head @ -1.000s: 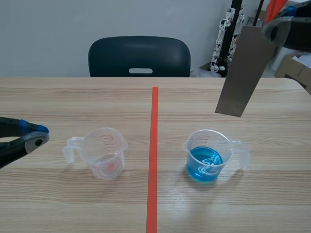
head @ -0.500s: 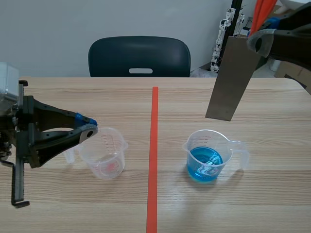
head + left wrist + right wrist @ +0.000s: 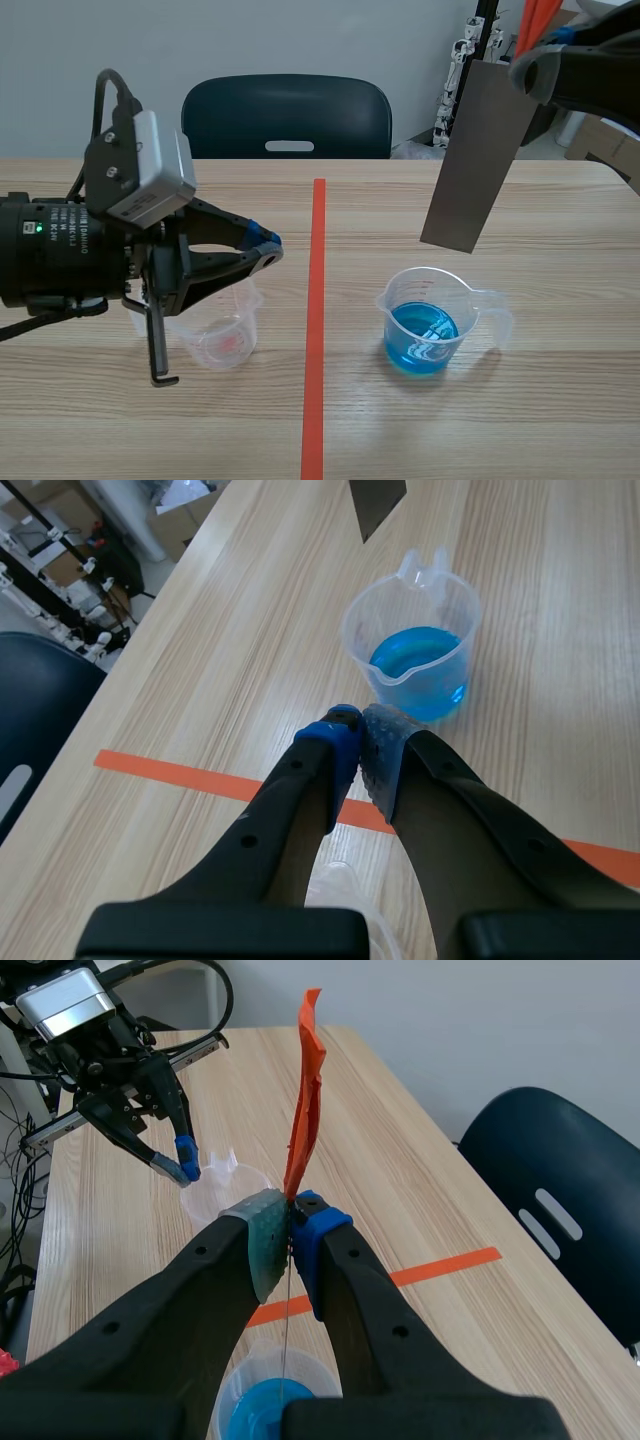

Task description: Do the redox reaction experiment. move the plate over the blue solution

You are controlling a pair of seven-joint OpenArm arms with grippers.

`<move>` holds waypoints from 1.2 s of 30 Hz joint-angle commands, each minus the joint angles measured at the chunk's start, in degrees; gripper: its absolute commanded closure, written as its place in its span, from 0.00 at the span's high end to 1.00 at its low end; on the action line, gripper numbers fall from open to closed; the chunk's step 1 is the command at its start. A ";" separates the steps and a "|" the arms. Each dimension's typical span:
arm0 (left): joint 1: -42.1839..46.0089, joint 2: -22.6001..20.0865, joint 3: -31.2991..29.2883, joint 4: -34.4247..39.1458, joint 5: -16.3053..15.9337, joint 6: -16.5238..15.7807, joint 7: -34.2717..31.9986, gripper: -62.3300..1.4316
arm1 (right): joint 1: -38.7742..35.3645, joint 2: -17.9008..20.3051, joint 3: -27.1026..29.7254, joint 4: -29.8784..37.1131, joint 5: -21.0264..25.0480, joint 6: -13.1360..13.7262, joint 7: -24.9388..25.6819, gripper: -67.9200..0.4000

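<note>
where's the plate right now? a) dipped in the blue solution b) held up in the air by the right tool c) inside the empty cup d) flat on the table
b: the right tool pinches the plate near its top, and its lower edge hangs clear of the blue cup.

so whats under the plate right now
The cup of blue solution stands about under the lower edge of the plate, with a gap between them. In the right wrist view the right gripper covers much of the cup, so exact alignment is unclear.
</note>
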 commanded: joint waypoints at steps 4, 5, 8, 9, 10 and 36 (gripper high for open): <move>-2.54 2.86 1.25 -2.08 0.42 -1.20 -0.15 0.09 | 0.66 0.55 0.48 0.52 2.29 0.46 0.22 0.01; -3.02 3.34 1.46 -2.45 0.42 -1.20 0.00 0.09 | 0.66 0.44 0.48 0.52 2.32 0.46 0.22 0.01; -3.82 4.74 1.55 -3.30 0.39 -1.20 0.13 0.09 | 0.66 -0.17 0.48 0.52 3.61 0.46 -1.53 0.01; -4.09 5.22 1.55 -3.63 0.39 -1.22 0.17 0.09 | 0.66 -0.39 0.48 0.52 3.61 0.46 -2.12 0.01; -4.33 5.70 1.60 -3.96 0.42 -1.25 0.26 0.09 | 0.63 -0.66 0.48 0.52 3.61 0.46 -2.36 0.01; -8.09 11.54 5.27 -9.40 0.22 -5.31 1.99 0.09 | 0.68 -0.96 0.48 0.55 4.83 0.46 -4.33 0.01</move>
